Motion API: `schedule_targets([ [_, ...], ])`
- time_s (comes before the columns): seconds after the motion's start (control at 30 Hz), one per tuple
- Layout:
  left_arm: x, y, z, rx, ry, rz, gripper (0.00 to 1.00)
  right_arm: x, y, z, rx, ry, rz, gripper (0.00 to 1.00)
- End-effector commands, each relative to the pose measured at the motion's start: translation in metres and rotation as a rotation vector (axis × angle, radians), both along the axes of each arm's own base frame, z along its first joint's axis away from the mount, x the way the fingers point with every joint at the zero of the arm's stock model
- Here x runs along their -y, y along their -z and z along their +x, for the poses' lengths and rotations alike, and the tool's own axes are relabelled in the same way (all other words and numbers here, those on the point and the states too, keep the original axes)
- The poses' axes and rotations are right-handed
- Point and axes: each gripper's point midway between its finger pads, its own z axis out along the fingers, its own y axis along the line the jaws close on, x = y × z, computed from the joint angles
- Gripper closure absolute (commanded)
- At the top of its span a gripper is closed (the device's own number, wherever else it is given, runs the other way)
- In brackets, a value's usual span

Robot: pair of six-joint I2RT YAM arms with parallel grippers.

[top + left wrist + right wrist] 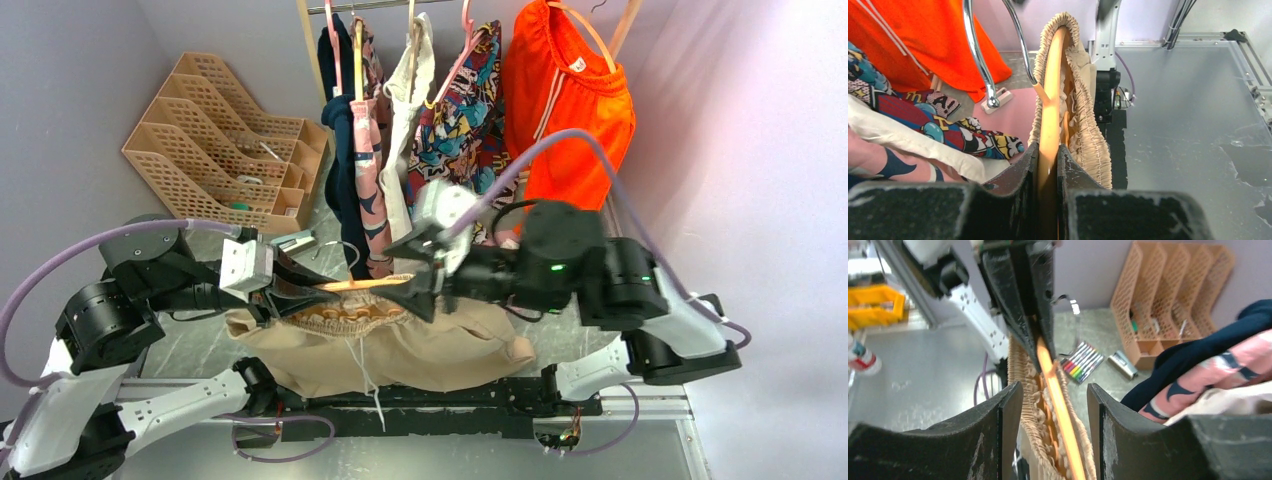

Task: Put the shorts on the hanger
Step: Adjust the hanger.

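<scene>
My left end effector [1048, 156] is clamped narrow on one end of the hanger [1050, 100], the slim orange-tan bar pinched edge-on between the two dark fingers. My right end effector [1055, 395] stands wide at the other end. Its jaws straddle the bar and the gathered waistband with a gap on either side, and I cannot tell whether either pad brushes the fabric. Between my two arms the hanger lies roughly level above the near part of the table [195, 350], and its chrome hook [976, 55] curves away toward the hanging clothes. The shorts [420, 355] are on the hanger: the ruffled elastic waistband wraps around the bar along its length, and the beige body sags below it, spreading over the near edge of the table. The white drawstring [371, 378] dangles from the middle of the waistband down past the front rail. Behind the hanger a row of garments hangs on pink and orange-tan hangers, with the bright orange shorts [566, 100] furthest right. A tan lattice organiser [215, 130] stands at the back left, and a pack of coloured markers [1081, 361] lies on the table near it.
</scene>
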Motion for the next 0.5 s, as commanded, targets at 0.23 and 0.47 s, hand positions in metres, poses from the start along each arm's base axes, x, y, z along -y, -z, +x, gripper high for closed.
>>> schedule_targets([
  [0.23, 0.000, -0.029, -0.016, 0.066, 0.091, -0.081, 0.93, -0.030, 0.070, -0.023, -0.040, -0.141, -0.249, 0.52],
  [0.47, 0.003, -0.030, -0.018, 0.067, 0.110, -0.088, 0.93, -0.036, 0.067, -0.020, -0.039, -0.132, -0.221, 0.65],
])
